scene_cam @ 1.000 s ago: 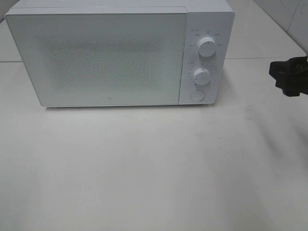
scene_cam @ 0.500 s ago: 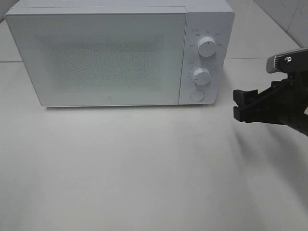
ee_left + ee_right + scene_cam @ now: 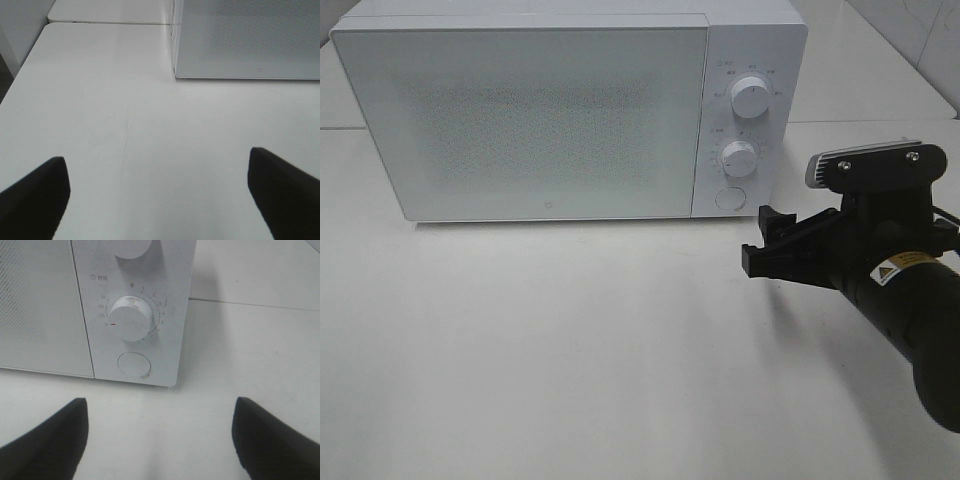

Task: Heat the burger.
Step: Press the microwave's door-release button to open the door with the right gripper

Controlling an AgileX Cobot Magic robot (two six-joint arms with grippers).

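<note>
1. The white matte table top (image 3: 570,350) lies bare in front of the white box-shaped microwave oven (image 3: 570,110), giving wide open room across the near and left area.
2. The oven's speckled flat door (image 3: 520,120) is shut flush. Its lower front edge meets the table.
3. In the left wrist view the table's outer edge runs along one side, with a seam to a second surface beyond the oven.
4. The black right gripper (image 3: 763,240) hovers above the table near the oven's lower right corner, its fingers spread wide and holding nothing. It points toward the round white push button (image 3: 729,198) below the white timer dial (image 3: 739,157).
5. The right arm reaches in low from the right edge, forearm angled toward the oven.
6. The black left gripper (image 3: 156,155) is spread wide, empty, over bare table.
7. Where the burger is cannot be told.
</note>
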